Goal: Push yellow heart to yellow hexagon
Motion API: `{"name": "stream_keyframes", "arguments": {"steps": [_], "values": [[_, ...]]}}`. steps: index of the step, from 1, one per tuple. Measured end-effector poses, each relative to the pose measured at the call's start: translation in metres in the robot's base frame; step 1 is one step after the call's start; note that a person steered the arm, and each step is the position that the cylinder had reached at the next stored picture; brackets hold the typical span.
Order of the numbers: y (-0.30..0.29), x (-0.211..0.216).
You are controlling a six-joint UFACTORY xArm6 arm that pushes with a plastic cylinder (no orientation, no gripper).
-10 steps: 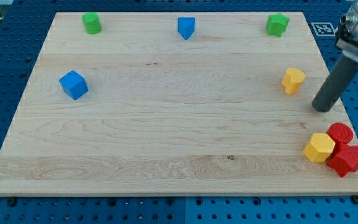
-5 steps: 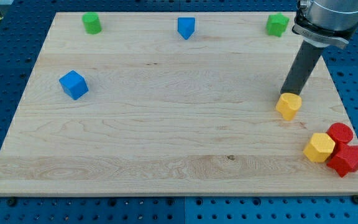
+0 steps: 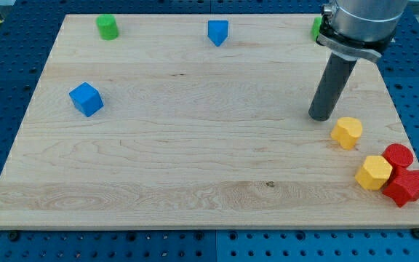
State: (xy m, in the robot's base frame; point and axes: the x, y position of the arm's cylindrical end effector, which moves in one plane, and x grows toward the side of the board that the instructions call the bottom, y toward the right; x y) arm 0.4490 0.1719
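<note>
The yellow heart (image 3: 348, 132) lies on the wooden board at the view's right. The yellow hexagon (image 3: 374, 172) sits below and slightly right of it, near the board's bottom right corner, with a small gap between them. My tip (image 3: 320, 116) rests on the board just up and left of the yellow heart, close to it but apart. The dark rod rises from the tip toward the view's top right.
A red cylinder (image 3: 398, 156) and a red star-like block (image 3: 406, 186) touch the hexagon's right side. A blue cube (image 3: 86, 99) is at left, a blue triangular block (image 3: 217, 32) at top middle, a green cylinder (image 3: 107, 26) at top left. A green block (image 3: 316, 28) is partly hidden behind the silver housing above the rod.
The yellow heart has been pushed down and to the right, toward the hexagon. My tip has swung from the board's right edge to above the heart, then to its upper left.
</note>
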Motion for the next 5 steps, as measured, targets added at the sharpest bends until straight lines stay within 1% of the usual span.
{"name": "stream_keyframes", "arguments": {"steps": [1, 2, 3, 4, 5], "values": [[0.015, 0.01], [0.022, 0.029], [0.022, 0.035], [0.022, 0.02], [0.031, 0.015]]}}
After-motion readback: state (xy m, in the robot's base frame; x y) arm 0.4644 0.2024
